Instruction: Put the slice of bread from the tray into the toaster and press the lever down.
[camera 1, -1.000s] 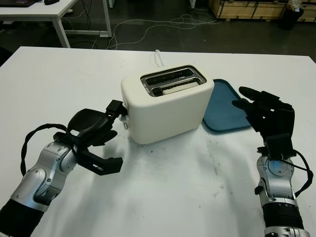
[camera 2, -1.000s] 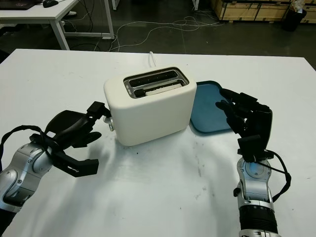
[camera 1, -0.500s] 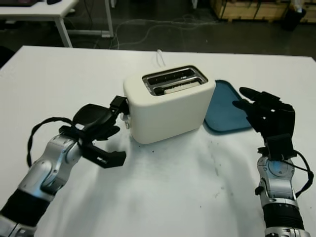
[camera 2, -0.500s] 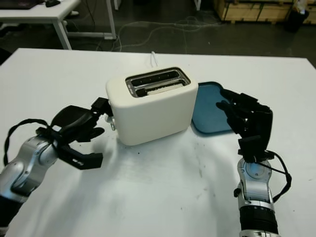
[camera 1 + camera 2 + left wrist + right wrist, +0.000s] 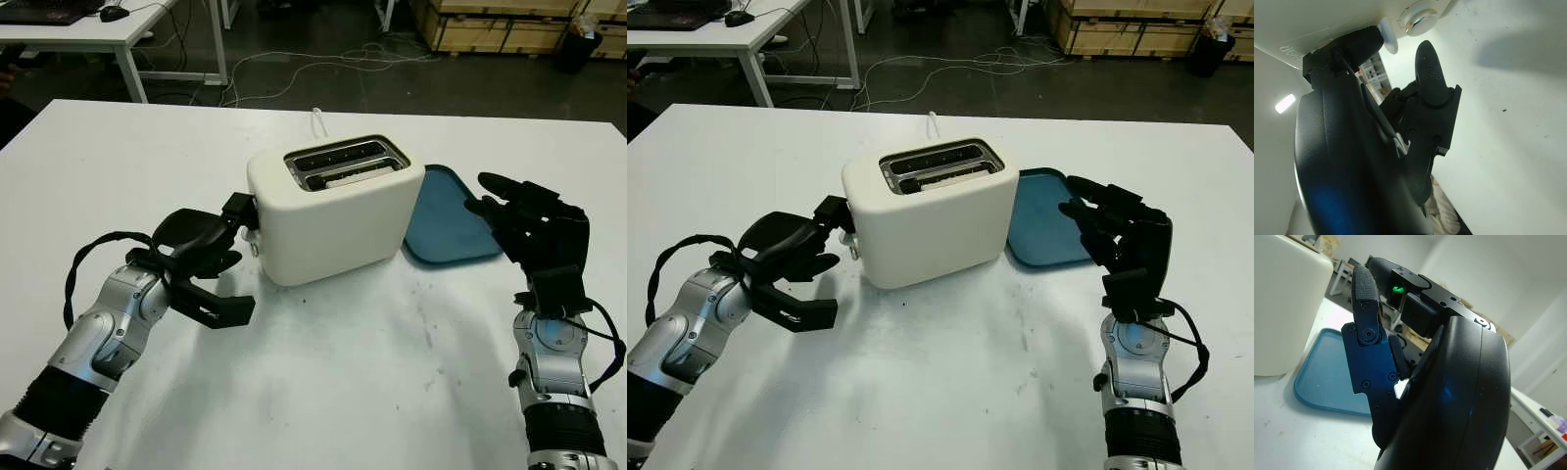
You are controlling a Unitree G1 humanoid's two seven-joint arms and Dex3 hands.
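Pale bread slice (image 5: 355, 177) sits down in the near slot of the cream toaster (image 5: 336, 217), blue tray (image 5: 453, 216) beside it bare. Left hand (image 5: 201, 257) has crept closer over the last second, one fingertip now on the side lever (image 5: 1387, 35) (grasping nothing); press looks imminent. Right hand (image 5: 534, 230) stays open, raised by the tray.

toaster (image 5: 335, 213): cream-white, rounded box, two slots on top; upright near the middle of the white surface (image 5: 323, 392), turned a little askew.
bread (image 5: 358, 178): pale slice, standing in the nearer slot, top edge just below the rim.
lever (image 5: 1388, 35): white knob on the toaster's left end face, beside a round dial (image 5: 1418, 16); height on its track hard to tell.
tray (image 5: 449, 215): blue, flat, rounded corners; just right of the toaster, partly hidden behind it.
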